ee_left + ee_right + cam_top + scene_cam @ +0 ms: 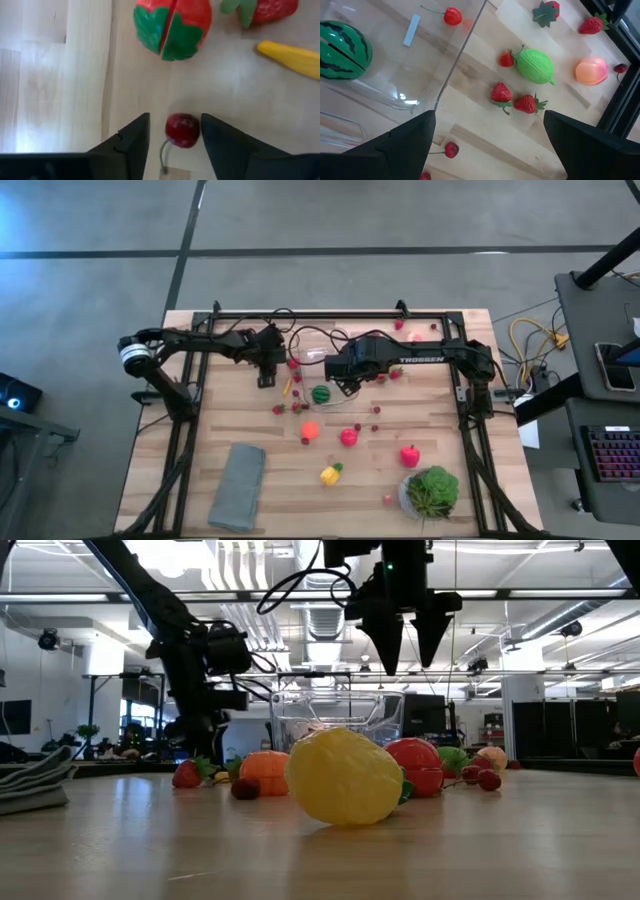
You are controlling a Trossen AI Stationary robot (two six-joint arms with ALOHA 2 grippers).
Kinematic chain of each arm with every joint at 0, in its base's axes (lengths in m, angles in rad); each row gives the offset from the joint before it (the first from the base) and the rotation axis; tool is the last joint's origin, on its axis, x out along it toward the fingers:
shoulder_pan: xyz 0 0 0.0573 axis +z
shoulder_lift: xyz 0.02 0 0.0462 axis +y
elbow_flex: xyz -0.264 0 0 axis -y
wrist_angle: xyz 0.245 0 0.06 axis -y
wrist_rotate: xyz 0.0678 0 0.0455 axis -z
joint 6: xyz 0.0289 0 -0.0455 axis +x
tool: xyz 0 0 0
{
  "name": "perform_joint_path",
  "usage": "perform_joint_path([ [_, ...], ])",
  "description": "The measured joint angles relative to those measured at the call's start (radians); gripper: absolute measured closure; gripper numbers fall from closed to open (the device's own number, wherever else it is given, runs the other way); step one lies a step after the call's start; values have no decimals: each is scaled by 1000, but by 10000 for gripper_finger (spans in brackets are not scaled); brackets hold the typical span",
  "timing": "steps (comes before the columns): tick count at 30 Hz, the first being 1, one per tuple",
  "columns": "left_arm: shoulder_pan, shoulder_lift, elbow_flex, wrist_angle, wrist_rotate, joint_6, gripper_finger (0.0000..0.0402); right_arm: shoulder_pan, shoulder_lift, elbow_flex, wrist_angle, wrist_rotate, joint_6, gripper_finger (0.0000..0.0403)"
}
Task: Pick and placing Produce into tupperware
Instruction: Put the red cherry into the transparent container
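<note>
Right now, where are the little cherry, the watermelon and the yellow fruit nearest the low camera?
Cherry (pixel 182 130): left wrist view, on its round red body.
Watermelon (pixel 342 49): right wrist view, on its striped rind.
Yellow fruit (pixel 343 777): low view, on its bumpy front.

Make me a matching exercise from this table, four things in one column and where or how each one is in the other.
Things:
1. cherry
2. grey cloth
3. potted plant
4. right gripper

Place or state:
A. open, raised off the table
B. between the left gripper fingers
C. on the table's right side
D. lying flat on the table's left side

Pairs: 1-B, 2-D, 3-C, 4-A
</note>
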Motion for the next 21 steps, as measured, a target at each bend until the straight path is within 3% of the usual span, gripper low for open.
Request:
perform_joint_path([
  [12,0,0,-1,-6,-9,20,325,0,0,0,6,0,0,37],
  [21,-5,-16,40,-82,-9,16,336,2,-16,1,7,14,2,37],
])
